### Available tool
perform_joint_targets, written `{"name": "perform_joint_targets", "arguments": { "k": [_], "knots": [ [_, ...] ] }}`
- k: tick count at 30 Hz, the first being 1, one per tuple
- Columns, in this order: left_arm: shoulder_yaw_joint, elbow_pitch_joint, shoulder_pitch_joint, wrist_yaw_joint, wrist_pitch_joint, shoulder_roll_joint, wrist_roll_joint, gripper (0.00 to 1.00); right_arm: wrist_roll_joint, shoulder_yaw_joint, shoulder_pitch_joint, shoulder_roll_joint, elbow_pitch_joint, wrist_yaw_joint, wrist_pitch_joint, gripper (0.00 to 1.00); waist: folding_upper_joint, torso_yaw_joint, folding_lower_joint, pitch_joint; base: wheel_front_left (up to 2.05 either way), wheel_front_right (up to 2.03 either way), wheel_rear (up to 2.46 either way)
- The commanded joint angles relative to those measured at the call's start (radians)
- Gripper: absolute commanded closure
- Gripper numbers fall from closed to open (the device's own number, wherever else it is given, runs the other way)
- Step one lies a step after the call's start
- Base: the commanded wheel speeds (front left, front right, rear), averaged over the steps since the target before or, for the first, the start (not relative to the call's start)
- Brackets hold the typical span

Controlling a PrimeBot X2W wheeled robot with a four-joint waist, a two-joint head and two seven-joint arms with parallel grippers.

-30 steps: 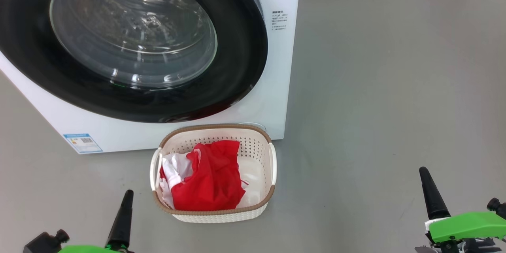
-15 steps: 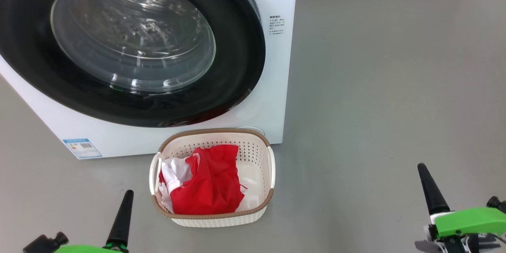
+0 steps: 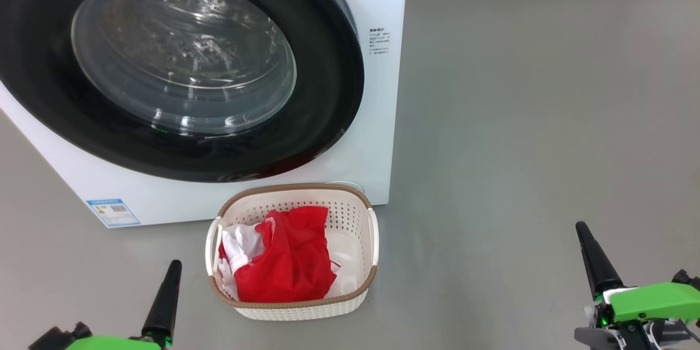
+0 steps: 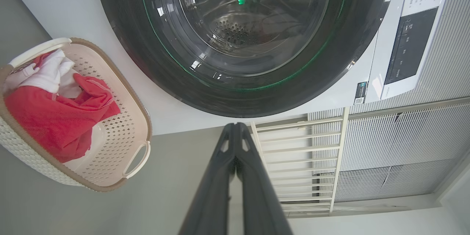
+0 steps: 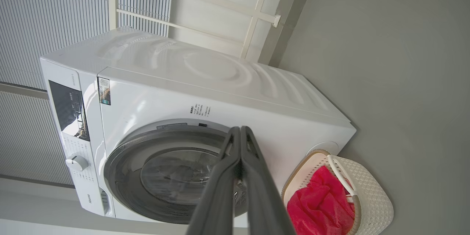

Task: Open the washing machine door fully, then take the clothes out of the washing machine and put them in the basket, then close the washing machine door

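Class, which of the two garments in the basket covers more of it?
The red garment: it spreads across the middle of the cream perforated plastic basket, while the white garment only peeks out beside it.

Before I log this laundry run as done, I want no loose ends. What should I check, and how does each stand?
1. washing machine door shut against the front: ok.
2. Door clicked fully home: cannot tell.
3. clothes all inside the basket, none on the floor: ok.
4. drum empty: reflections hide part, cannot tell.
5. Both jaws shut, empty, clear of the basket: ok.
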Motion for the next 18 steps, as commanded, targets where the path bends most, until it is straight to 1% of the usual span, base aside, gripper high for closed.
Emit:
{"name": "perform_joint_targets", "arguments": {
  "k": [1, 15, 18],
  "knots": [
    [0.035, -0.020, -0.042, -0.006, 0.009, 0.008, -0.025, 1.00, 0.027, 0.018, -0.053, -0.018, -0.028, -0.001, 0.008, 1.00, 0.0000, -0.001, 0.0000, -0.002, 0.00, 0.00, 0.00],
    [0.056, -0.014, -0.050, -0.007, 0.051, -0.002, -0.159, 1.00, 0.164, 0.017, -0.069, -0.021, -0.028, -0.001, 0.050, 1.00, 0.0000, -0.007, 0.0000, -0.019, 0.00, 0.00, 0.00],
    [0.058, -0.014, -0.050, -0.007, 0.054, -0.003, -0.166, 1.00, 0.172, 0.016, -0.070, -0.021, -0.029, -0.001, 0.053, 1.00, 0.0000, -0.008, 0.0000, -0.020, 0.00, 0.00, 0.00]
  ]
}}
